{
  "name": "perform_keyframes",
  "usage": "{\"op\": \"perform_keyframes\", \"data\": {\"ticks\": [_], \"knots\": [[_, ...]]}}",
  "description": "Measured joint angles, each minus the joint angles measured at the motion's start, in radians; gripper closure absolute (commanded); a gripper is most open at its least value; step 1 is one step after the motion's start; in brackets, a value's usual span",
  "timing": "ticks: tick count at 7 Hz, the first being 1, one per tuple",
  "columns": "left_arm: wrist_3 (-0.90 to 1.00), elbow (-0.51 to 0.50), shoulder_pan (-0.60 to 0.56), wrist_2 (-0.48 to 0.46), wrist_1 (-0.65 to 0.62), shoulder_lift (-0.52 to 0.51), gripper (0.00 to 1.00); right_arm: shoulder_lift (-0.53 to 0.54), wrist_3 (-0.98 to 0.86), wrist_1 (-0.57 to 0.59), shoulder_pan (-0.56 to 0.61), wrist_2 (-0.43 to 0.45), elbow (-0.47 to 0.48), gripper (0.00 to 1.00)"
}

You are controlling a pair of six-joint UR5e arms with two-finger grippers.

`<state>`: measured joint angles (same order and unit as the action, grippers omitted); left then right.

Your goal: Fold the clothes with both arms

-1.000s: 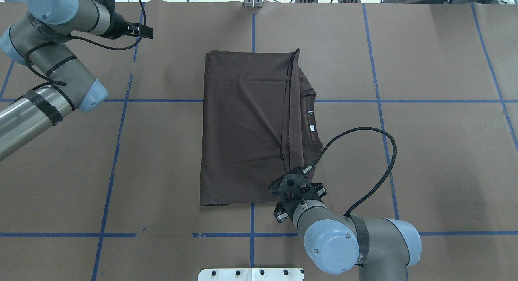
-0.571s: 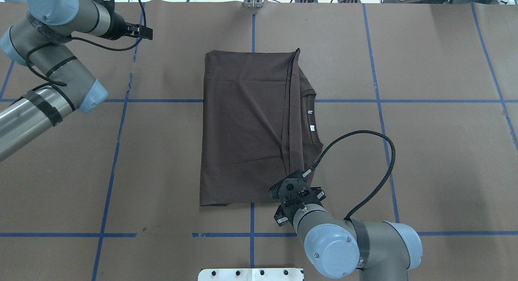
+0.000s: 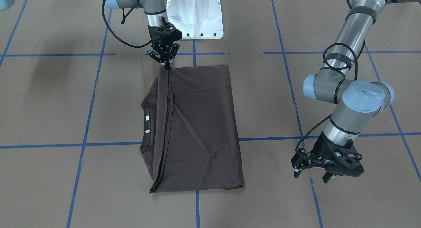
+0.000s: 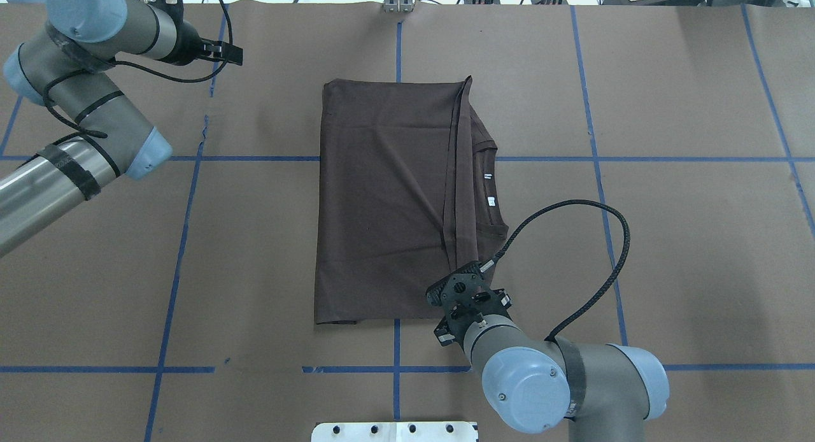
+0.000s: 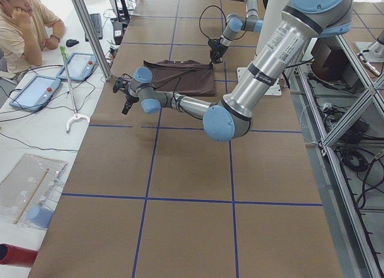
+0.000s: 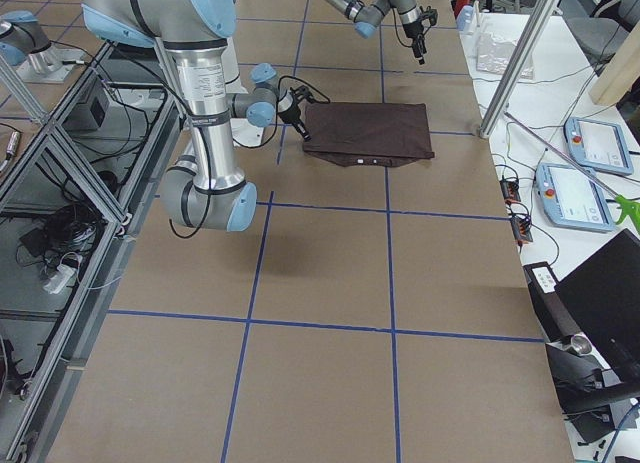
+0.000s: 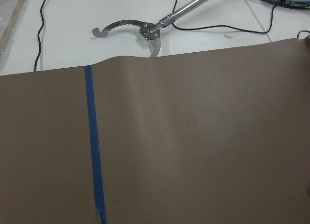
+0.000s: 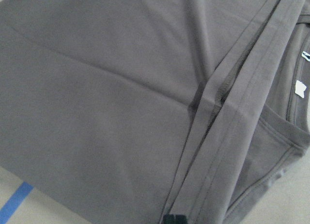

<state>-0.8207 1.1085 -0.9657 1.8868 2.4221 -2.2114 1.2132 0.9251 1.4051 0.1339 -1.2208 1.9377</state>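
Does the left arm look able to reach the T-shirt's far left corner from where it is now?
Probably yes. The left gripper hangs over bare table left of the T-shirt, nothing lying between it and that corner; the right gripper pinches the near right corner, out of the way.

A folded shirt (image 4: 388, 200) lies mid-table (image 4: 700, 238), collar toward the right edge, with the right gripper (image 3: 167, 67) at its right corner nearest the base (image 4: 395, 431) on the robot-side edge, and the left gripper (image 4: 229, 52) by the far edge, well left of the shirt.
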Motion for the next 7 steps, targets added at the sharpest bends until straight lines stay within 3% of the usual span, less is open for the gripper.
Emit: {"op": "perform_keyframes", "data": {"ticks": [3, 4, 5, 7], "knots": [[-0.001, 0.001, 0.002, 0.000, 0.000, 0.001, 0.00, 0.167, 0.114, -0.002, 0.007, 0.003, 0.092, 1.00], [0.000, 0.001, 0.003, 0.000, 0.000, 0.002, 0.00, 0.204, 0.195, -0.003, -0.001, 0.006, 0.103, 0.82], [0.000, 0.001, 0.003, 0.000, 0.000, 0.002, 0.00, 0.218, 0.251, -0.003, -0.010, 0.009, 0.106, 0.01], [-0.001, 0.001, 0.004, 0.000, 0.000, 0.002, 0.00, 0.214, 0.309, -0.011, -0.020, 0.006, 0.113, 0.00]]}}
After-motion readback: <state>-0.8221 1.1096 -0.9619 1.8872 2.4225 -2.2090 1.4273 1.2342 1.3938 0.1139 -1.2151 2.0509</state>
